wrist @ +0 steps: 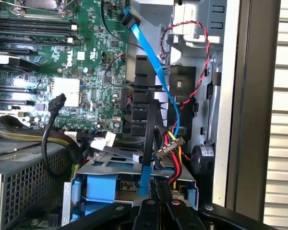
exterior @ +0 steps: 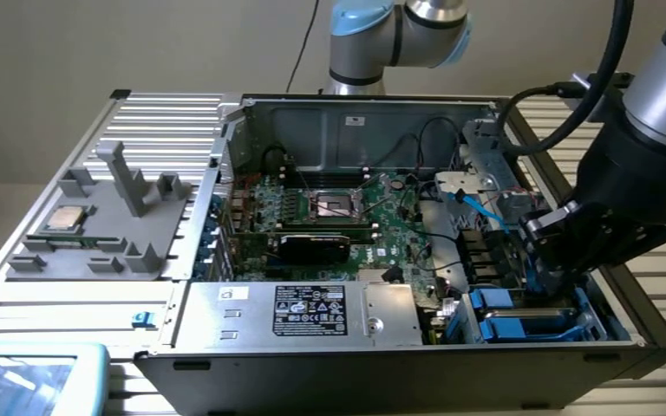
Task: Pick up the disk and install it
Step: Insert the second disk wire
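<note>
My gripper [exterior: 551, 276] reaches down into the open computer case [exterior: 345, 130] at the exterior view's right, right over the drive cage [exterior: 530, 322]. In the wrist view its black fingers [wrist: 146, 213] stand pressed together, so the gripper [wrist: 158, 211] is shut. A thin dark strip with a blue end [wrist: 148, 158] rises just beyond the fingertips; I cannot tell whether it is pinched. Blue plastic carrier parts [wrist: 103, 184] [exterior: 506, 299] lie in the cage below. The disk's grey body and label are hidden.
The motherboard [exterior: 333, 217] fills the case's middle, and the silver power supply [exterior: 298, 312] lies along the near wall. Blue, red and yellow cables [wrist: 156, 67] hang close beside the cage. A grey fixture [exterior: 114, 225] holding a small silver chip [exterior: 67, 218] stands outside on the exterior view's left.
</note>
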Controlling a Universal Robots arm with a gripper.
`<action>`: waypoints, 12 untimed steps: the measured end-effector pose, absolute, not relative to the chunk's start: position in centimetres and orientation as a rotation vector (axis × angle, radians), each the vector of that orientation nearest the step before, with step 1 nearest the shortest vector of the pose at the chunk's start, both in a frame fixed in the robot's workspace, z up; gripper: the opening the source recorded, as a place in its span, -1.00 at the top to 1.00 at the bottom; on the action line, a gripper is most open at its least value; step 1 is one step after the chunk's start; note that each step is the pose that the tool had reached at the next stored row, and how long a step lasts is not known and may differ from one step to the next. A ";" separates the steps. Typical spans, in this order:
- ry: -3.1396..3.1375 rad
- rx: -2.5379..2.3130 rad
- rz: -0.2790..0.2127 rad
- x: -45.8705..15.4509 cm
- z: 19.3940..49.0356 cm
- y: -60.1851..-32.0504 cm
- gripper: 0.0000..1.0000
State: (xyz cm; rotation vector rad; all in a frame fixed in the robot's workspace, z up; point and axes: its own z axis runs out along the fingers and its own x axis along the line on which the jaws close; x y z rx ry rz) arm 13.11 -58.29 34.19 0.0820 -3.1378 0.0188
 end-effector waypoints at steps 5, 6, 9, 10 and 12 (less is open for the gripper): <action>-3.138 0.082 0.021 13.2 33.6 -58.3 0.79; -3.138 0.082 0.021 13.3 33.4 -58.3 0.79; -3.138 0.083 0.022 13.4 33.1 -58.3 0.79; -3.138 0.083 0.022 13.4 33.2 -58.3 0.79; -3.137 0.083 0.028 13.4 33.4 -58.2 0.79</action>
